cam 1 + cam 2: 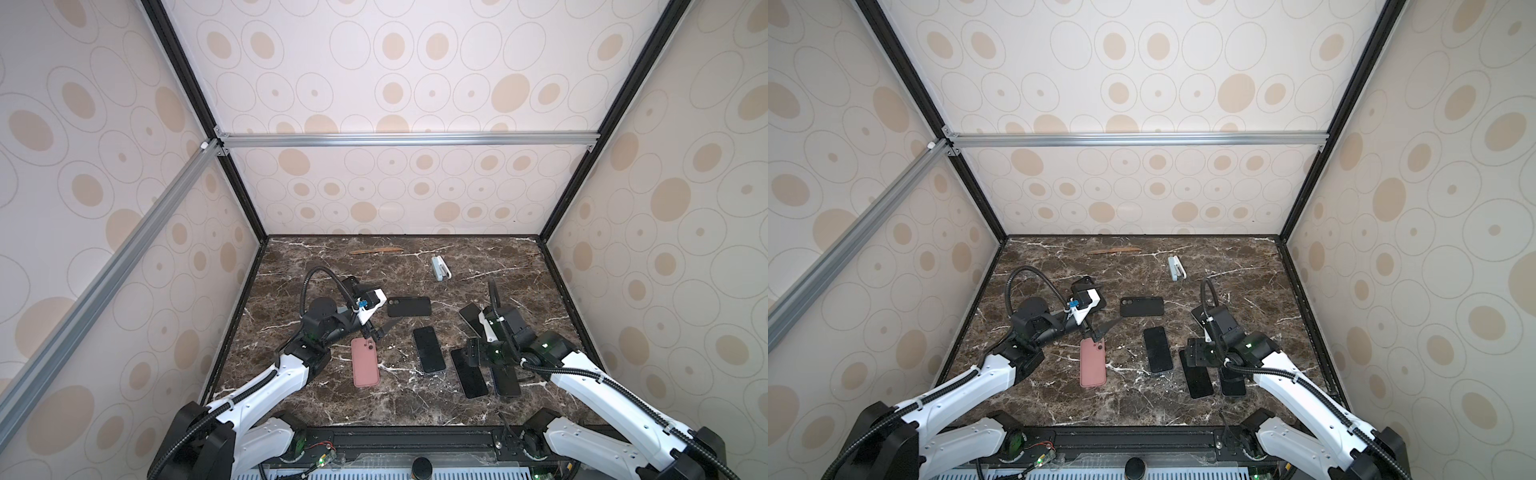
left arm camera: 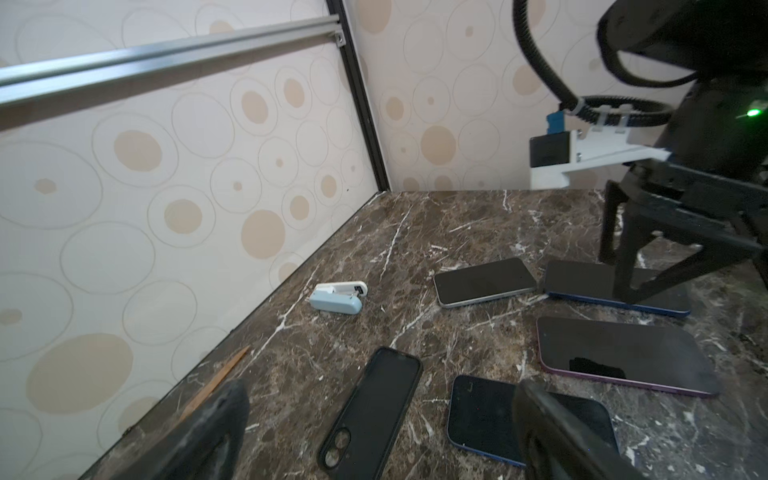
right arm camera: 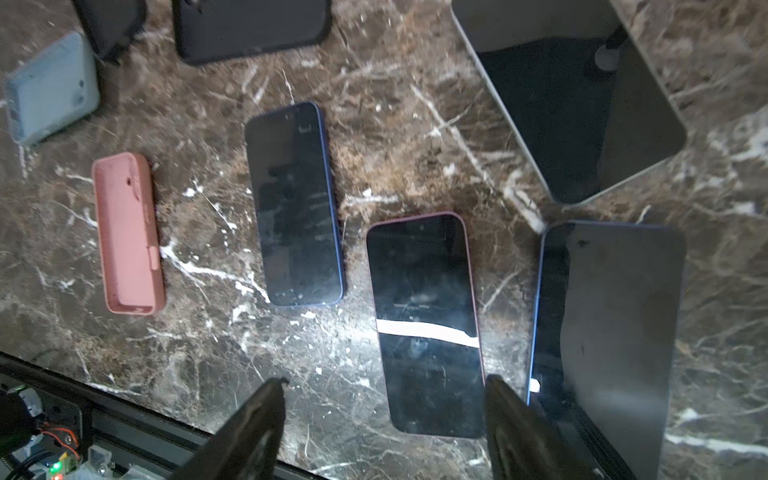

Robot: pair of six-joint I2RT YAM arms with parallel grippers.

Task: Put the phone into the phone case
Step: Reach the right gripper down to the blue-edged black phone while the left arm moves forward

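The left pincer (image 2: 378, 390) is held apart above the tabletop (image 1: 332, 399), empty. The right pincer (image 3: 386, 378) is spread (nothing clamped) over a pink-rimmed phone (image 1: 471, 380). A pink case (image 1: 365, 361) is seen at nine o'clock of that phone, a black case (image 1: 409, 306) at eleven.

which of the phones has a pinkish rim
The middle phone of the three side by side; the left phone and right phone have blue rims, the tilted phone behind a silver one.
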